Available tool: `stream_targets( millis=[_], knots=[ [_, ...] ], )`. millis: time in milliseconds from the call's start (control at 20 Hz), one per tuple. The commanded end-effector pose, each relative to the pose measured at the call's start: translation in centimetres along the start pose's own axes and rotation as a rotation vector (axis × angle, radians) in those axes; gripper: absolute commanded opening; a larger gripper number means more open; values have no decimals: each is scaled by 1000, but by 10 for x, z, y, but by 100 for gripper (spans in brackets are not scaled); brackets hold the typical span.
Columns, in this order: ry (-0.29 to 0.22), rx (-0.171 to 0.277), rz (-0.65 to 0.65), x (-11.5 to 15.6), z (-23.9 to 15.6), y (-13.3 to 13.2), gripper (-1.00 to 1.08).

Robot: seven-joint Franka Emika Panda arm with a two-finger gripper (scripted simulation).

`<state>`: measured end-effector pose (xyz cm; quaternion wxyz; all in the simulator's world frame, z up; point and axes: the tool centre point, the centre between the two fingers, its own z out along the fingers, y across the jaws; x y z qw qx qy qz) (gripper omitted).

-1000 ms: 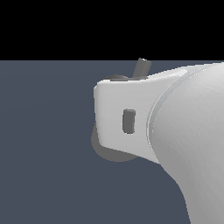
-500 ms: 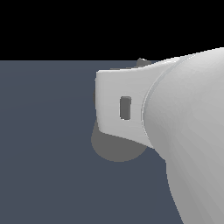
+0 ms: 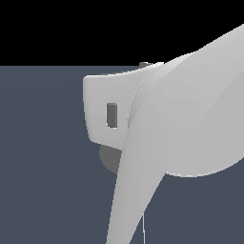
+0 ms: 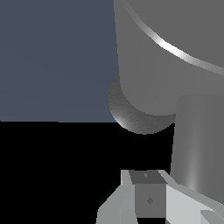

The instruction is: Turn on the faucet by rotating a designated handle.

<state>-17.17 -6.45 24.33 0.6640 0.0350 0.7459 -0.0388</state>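
About a third of the exterior view is filled by the white arm (image 3: 190,119), behind which only a sliver of the faucet's dark round base (image 3: 109,159) is seen on the blue-grey desk (image 3: 43,167). In the wrist view the faucet (image 4: 166,57) is seen as a thick grey cylinder close to the camera, with the handle (image 4: 197,144) just beside the pincer (image 4: 148,197). Both grey fingers are visible; how far the pincer is open cannot be told.
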Motion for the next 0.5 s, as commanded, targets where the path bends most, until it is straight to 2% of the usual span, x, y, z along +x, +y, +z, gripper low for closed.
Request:
stream_targets(
  millis=[0, 450],
  knots=[
    [-88, -85, -10, -32, -2, 42, -100],
    [-114, -98, -12, -43, -5, 67, -100]
  ],
)
